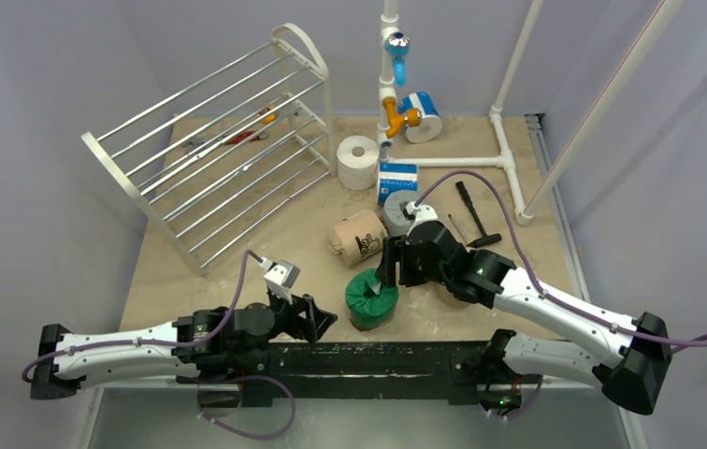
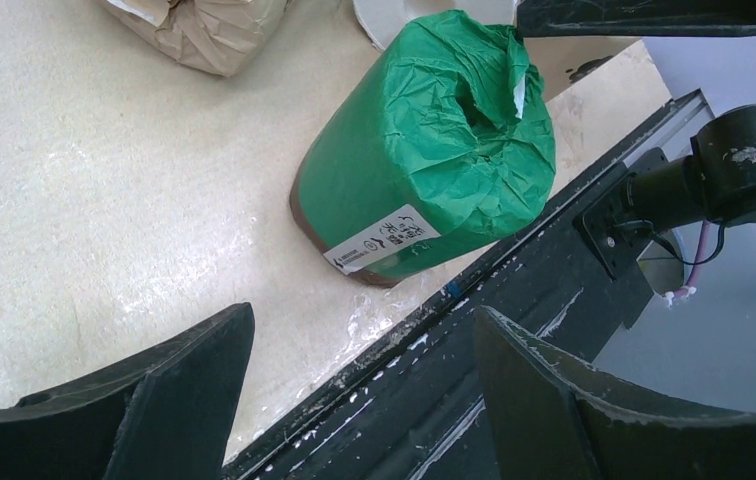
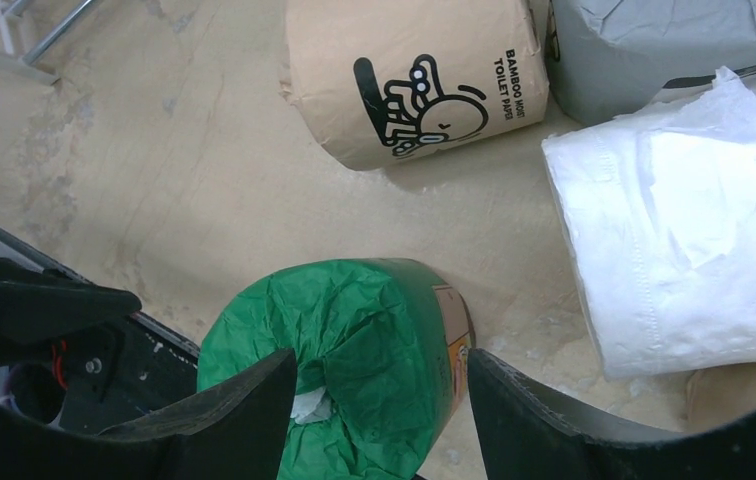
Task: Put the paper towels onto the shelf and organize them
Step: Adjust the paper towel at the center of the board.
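Both arms stretch inward low from their bases, the left gripper (image 1: 322,323) level with jaws spread wide, the right gripper (image 1: 389,271) tipped downward, its jaws parted

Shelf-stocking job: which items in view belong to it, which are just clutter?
Job: white-framed rack with silver metal rods; green-wrapped roll; tan printed roll; grey roll; plain white roll; crumpled white roll; blue-white wrapped roll; second blue-white wrapped roll.

Lying about: white pipe frame with blue and orange fittings; black hammer-shaped object; orange object behind the rack's rods.
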